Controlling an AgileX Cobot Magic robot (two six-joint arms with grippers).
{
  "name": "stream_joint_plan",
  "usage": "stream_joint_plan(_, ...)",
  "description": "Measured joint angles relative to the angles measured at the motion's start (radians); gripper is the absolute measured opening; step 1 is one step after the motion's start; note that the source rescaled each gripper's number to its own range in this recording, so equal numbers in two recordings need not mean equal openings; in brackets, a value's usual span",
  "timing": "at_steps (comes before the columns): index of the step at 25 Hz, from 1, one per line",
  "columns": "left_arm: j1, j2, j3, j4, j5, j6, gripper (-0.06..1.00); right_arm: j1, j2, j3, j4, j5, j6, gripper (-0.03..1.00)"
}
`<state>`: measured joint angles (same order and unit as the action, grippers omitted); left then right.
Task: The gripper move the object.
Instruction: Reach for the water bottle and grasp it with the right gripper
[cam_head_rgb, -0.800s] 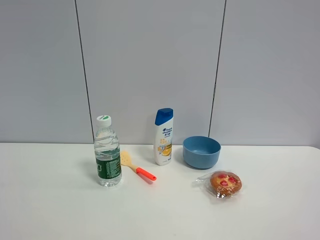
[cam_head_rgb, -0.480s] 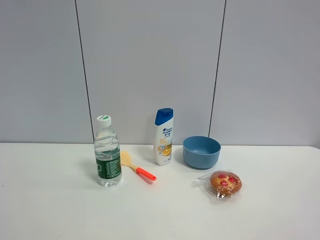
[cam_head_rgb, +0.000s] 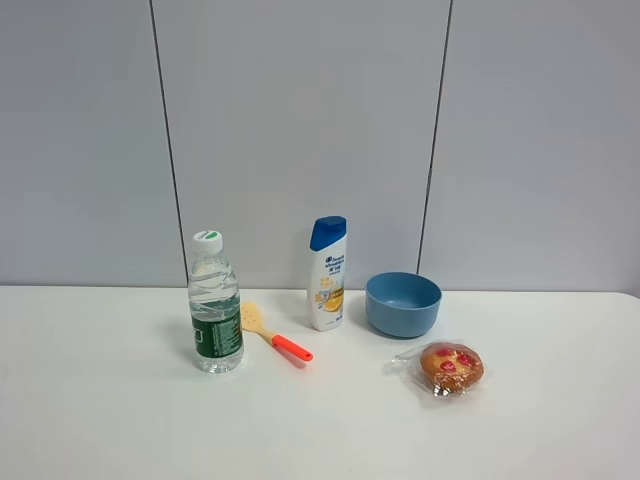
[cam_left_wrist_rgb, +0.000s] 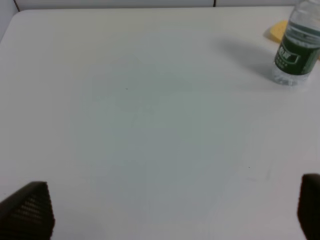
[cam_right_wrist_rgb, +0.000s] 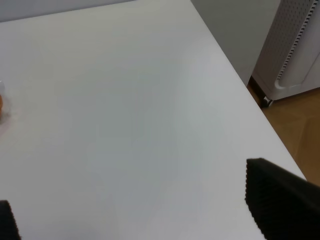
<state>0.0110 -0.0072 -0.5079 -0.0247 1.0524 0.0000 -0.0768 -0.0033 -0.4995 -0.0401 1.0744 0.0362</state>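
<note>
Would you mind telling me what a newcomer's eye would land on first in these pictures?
In the high view, the tall clear water bottle with its green label stands out at the left of a row on the white table, with the blue-capped shampoo bottle and blue bowl to its right. The orange-handled spatula beside the bottle and the wrapped pastry in front of the bowl add the brightest colour.

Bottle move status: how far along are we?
Done: nothing visible. The water bottle stands upright on the table beside the spatula, no gripper near it. In hand: the left gripper is open over bare table, with the bottle well ahead of it. The right gripper is open too, holding nothing. Left: approach, grasp, move.
</note>
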Motion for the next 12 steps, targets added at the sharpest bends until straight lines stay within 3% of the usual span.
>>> stream_joint_plan(12,0.0,0.0,0.0,0.0,0.0,0.0,1.0,0.0,0.0,0.0,0.0,0.0,0.0,0.92)
